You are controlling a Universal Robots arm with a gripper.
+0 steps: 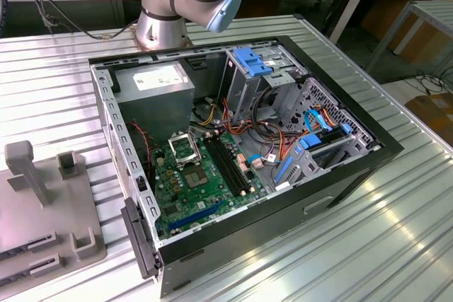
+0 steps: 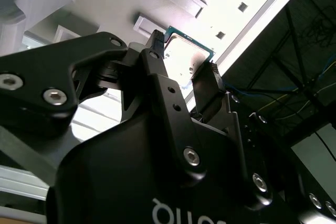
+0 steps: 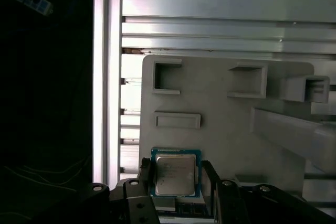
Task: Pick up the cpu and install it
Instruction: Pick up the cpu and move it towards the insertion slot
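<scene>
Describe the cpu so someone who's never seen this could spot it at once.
Find the pale grey moulded tray on the ribbed metal table. Right at the gripper, over that tray, is the cpu: a small silvery square with a blue-green rim, unlike the grey pockets nearby.

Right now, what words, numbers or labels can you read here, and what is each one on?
Nothing can be quoted.
On the power supply, exterior view: white label, print too small to read.
On the cpu, first wrist view: faint print on its metal face, too small to read.
On the gripper, second wrist view: white lettering on its black body, cut off by the picture's edge.
</scene>
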